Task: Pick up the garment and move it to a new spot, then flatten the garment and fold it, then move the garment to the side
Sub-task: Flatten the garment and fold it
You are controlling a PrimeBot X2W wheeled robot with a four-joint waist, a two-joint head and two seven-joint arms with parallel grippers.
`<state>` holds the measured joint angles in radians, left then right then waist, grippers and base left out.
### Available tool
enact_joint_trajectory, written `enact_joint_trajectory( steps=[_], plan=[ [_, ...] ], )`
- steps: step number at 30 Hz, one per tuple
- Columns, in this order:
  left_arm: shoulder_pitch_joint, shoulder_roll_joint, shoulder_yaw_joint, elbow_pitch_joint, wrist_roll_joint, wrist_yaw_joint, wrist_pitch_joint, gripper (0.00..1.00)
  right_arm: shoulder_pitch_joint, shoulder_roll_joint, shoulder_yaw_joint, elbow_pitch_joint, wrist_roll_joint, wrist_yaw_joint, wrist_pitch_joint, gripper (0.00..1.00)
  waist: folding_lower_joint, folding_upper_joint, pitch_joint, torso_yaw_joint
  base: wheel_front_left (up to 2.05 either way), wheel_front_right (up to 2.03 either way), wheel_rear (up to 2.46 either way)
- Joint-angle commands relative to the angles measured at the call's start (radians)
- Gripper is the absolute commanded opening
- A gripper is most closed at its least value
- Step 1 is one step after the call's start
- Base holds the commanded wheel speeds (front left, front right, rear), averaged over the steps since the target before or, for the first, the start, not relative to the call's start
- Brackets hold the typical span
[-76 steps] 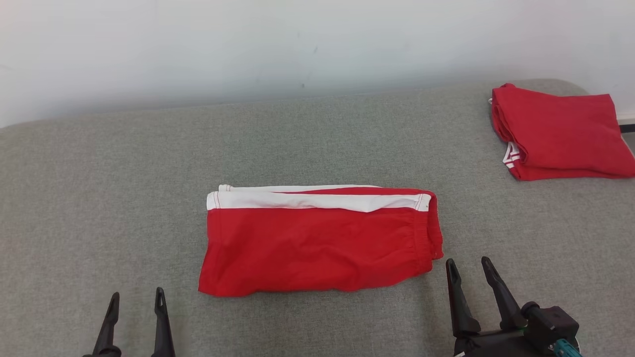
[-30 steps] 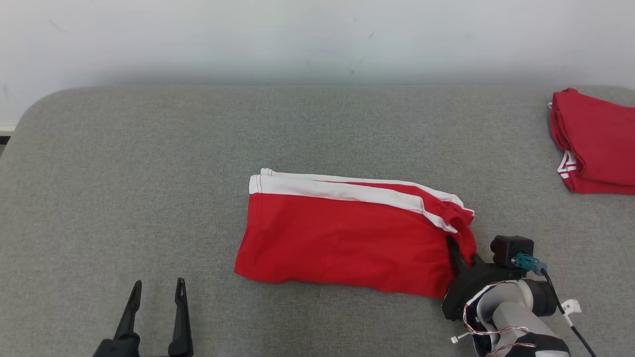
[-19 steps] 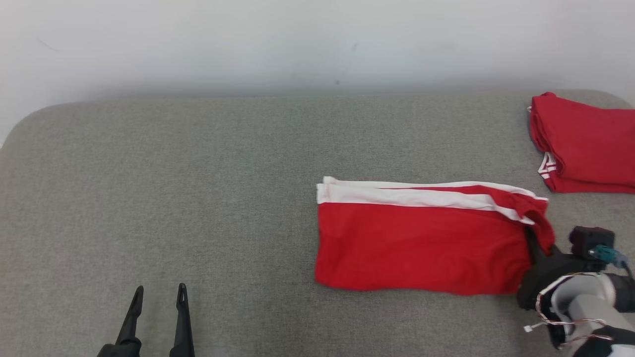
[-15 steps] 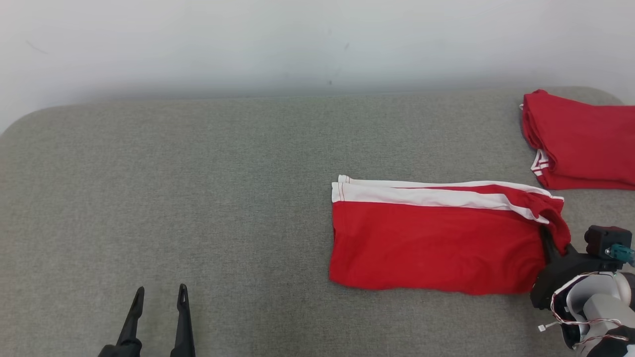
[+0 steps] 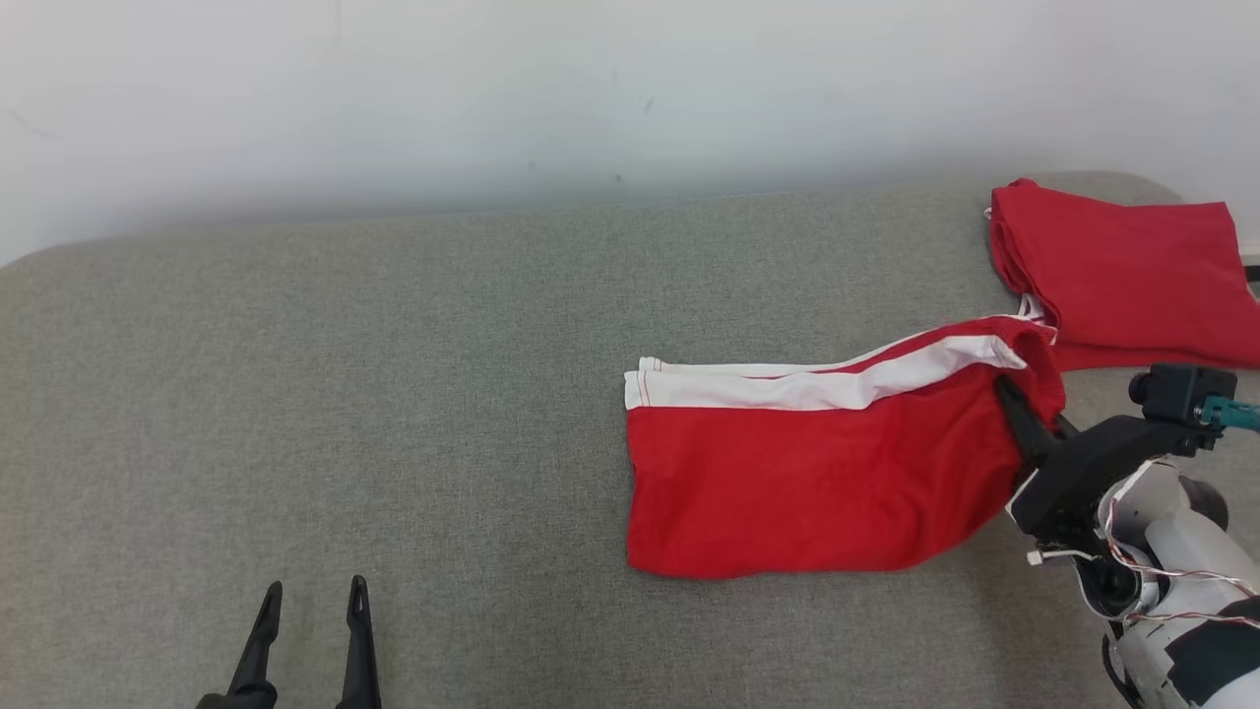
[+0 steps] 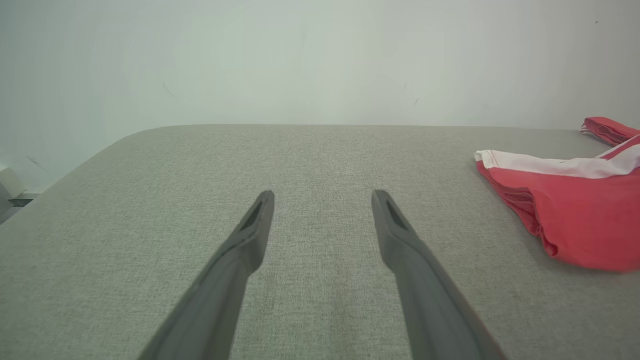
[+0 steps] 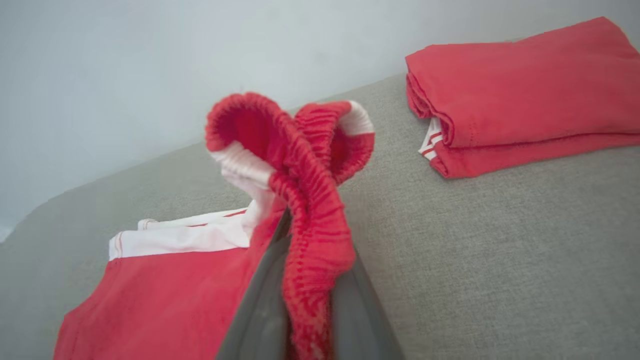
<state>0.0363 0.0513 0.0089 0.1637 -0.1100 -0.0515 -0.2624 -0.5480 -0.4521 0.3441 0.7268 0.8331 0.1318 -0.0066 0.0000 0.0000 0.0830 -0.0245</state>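
The garment (image 5: 807, 473) is a pair of folded red shorts with a white side stripe, lying on the grey surface right of centre. My right gripper (image 5: 1014, 399) is shut on its elastic waistband (image 7: 310, 200) and holds that right end raised, while the left end still rests on the surface. In the right wrist view the waistband bunches between the two fingers (image 7: 260, 310). My left gripper (image 5: 307, 630) stands open at the lower left, far from the garment (image 6: 565, 210), with nothing between its fingers (image 6: 250, 235).
Other folded red garments (image 5: 1122, 266) lie stacked at the far right by the wall, just beyond the lifted end. The grey padded surface (image 5: 345, 394) stretches bare to the left. A white wall (image 5: 591, 89) runs along its back edge.
My right gripper, gripping the waistband, has dragged the garment rightward and now lifted its right end toward the stack. The head camera has shifted. The left gripper has stayed open and still.
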Motion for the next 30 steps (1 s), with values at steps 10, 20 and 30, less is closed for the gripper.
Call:
enact_joint_trajectory(
  steps=[10,20,30],
  plan=[
    [0.013,-0.002,-0.012,0.003,-0.004,0.007,-0.003,1.0,0.058,0.063,-0.015,-0.228,0.267,-0.003,0.201,0.0,0.0,0.0,-0.01,0.01,0.0,0.0,0.0],
    [-0.003,-0.002,-0.026,0.007,-0.018,0.01,-0.003,1.0,0.002,0.208,-0.011,-0.162,0.229,-0.001,0.252,0.0,0.0,0.0,-0.002,0.063,0.0,0.0,0.0],
    [-0.019,-0.002,-0.055,0.013,-0.037,0.021,-0.003,1.0,-0.078,0.302,-0.025,0.017,0.135,-0.001,0.252,0.0,0.0,0.0,0.013,0.115,0.0,0.0,0.0]
  ],
)
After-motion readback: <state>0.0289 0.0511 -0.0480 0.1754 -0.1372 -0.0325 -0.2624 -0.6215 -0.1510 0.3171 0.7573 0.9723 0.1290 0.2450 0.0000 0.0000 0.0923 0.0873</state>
